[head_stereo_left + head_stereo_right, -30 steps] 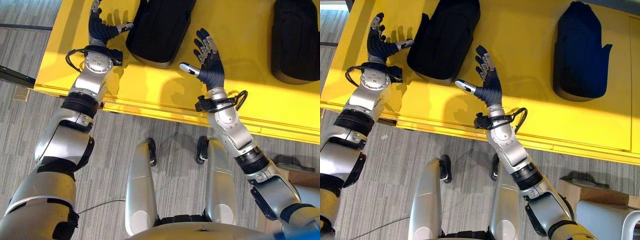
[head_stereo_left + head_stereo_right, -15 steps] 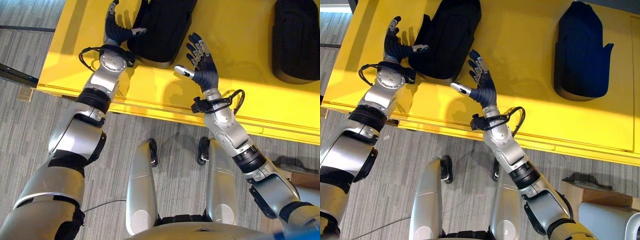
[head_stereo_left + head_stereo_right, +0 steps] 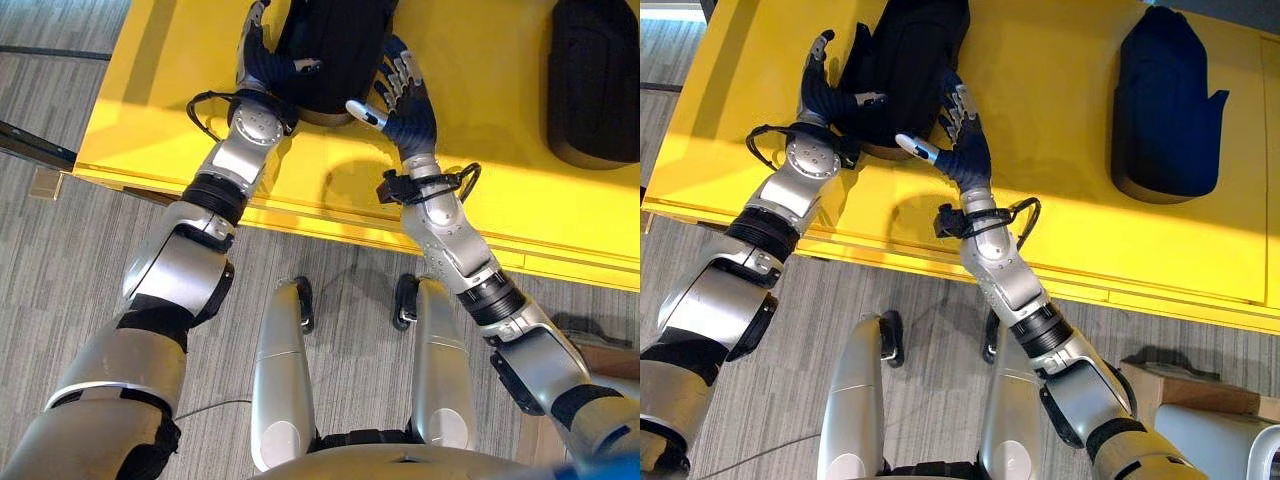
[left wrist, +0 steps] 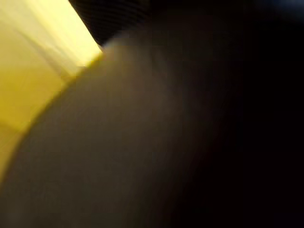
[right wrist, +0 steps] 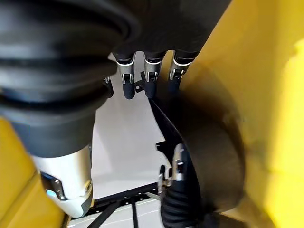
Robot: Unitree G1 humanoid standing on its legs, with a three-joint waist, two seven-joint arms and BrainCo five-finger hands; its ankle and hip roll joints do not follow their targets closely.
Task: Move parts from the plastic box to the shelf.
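Yellow worktop (image 3: 1060, 230): left hand (image 3: 825, 95) and right hand (image 3: 958, 140), both released, flank the black part (image 3: 905, 50) (uneven squeeze could tip it).

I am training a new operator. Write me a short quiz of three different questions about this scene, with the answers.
1. True or false: the left hand and right hand flank the same black moulded plastic part.
2. How many black parts lie on the yellow surface?
3. The second black part is: A) held, B) untouched, C) on the floor.

Key: 1 true; 2 two; 3 B.
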